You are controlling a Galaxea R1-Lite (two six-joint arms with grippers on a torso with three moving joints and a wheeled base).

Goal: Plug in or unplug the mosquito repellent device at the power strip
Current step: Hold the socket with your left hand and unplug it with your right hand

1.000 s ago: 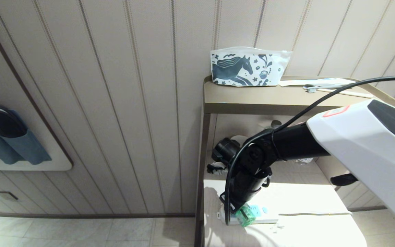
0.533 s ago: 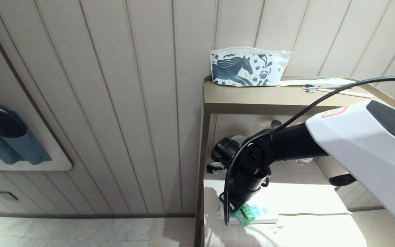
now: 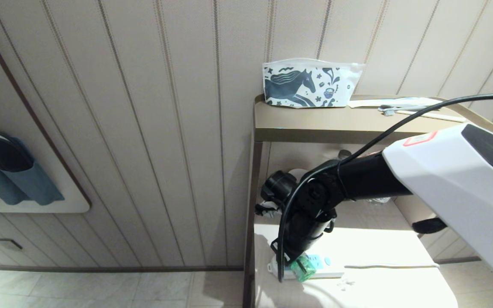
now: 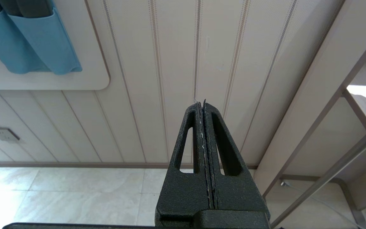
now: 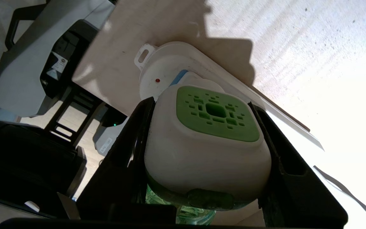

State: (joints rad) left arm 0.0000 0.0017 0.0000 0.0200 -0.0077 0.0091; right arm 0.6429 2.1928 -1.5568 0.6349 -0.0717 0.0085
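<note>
On the lower shelf (image 3: pixel 383 244): right pincer (image 5: pixel 202 140) clamps mosquito repellent device (image 5: pixel 206 146) over power strip (image 3: pixel 321 269). Advice: move it straight along the pins, no twisting. Left pincer (image 4: pixel 204 127) closed, idle.

From the head view you look forward and down at the panelled wall (image 3: pixel 144 128) and the shelf unit (image 3: pixel 336 124), with the right arm (image 3: pixel 443 188) reaching in from your right. The left wrist view looks past its closed tool (image 4: pixel 204 105) at the same wall, farther off. The right wrist view sits very close, filled by the mosquito repellent device (image 5: pixel 208 143) over the power strip (image 5: pixel 170 63), both also visible small in the head view.
</note>
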